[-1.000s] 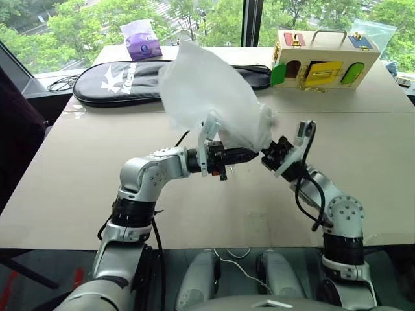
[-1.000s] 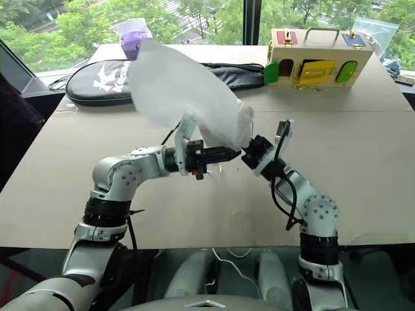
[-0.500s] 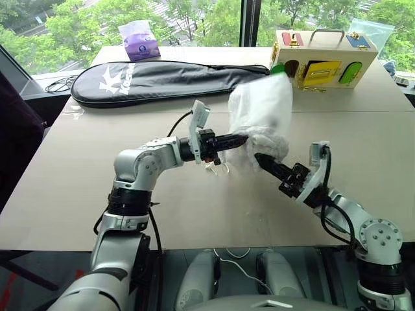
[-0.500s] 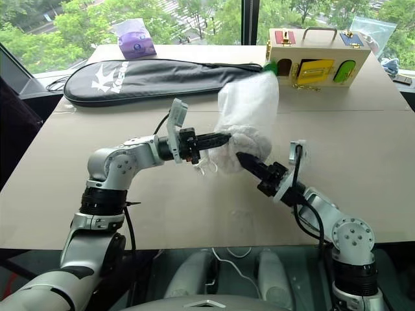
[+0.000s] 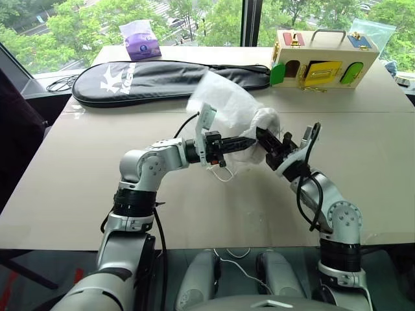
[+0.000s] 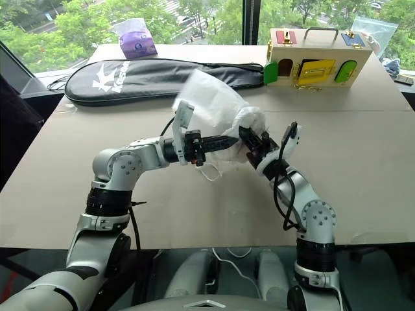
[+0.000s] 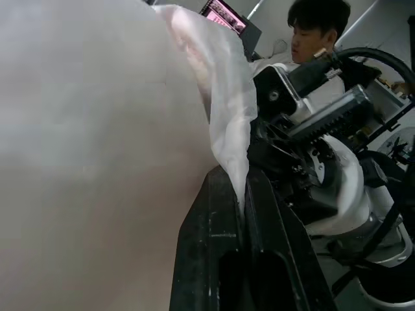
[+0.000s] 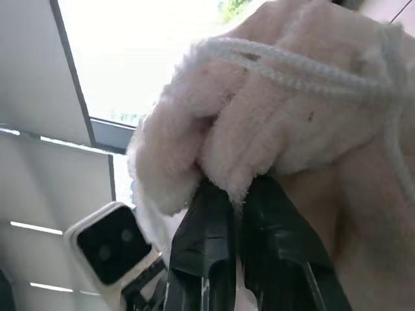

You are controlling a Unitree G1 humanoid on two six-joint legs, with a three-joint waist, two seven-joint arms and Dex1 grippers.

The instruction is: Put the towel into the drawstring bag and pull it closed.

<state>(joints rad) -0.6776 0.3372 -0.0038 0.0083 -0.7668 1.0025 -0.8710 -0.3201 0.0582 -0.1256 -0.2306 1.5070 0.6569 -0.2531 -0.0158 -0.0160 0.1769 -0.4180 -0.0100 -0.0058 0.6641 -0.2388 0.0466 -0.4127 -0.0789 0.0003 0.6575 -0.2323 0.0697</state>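
The thin white drawstring bag (image 5: 220, 103) hangs above the table, draped over my left gripper (image 5: 251, 140), which is shut on its fabric (image 7: 238, 184) near the mouth. A loop of white cord (image 5: 224, 172) dangles below it. The fluffy off-white towel (image 5: 270, 118) bulges at the bag's right end, and my right gripper (image 5: 262, 135) is shut on it. In the right wrist view the black fingers (image 8: 211, 220) pinch the towel (image 8: 259, 136) with a cord lying across it. The two grippers meet almost tip to tip. How far the towel is inside the bag cannot be told.
At the back of the table lie a long black racket cover (image 5: 155, 76) and a purple tissue pack (image 5: 141, 43). A wooden latch box (image 5: 323, 61) stands at the back right. A black cable (image 5: 61, 83) lies far left. A person (image 7: 318, 29) sits beyond.
The bag flared up to the left, swung right, and now hangs over my left gripper. My right gripper dropped away to the right, then came back up against the left gripper's tips.
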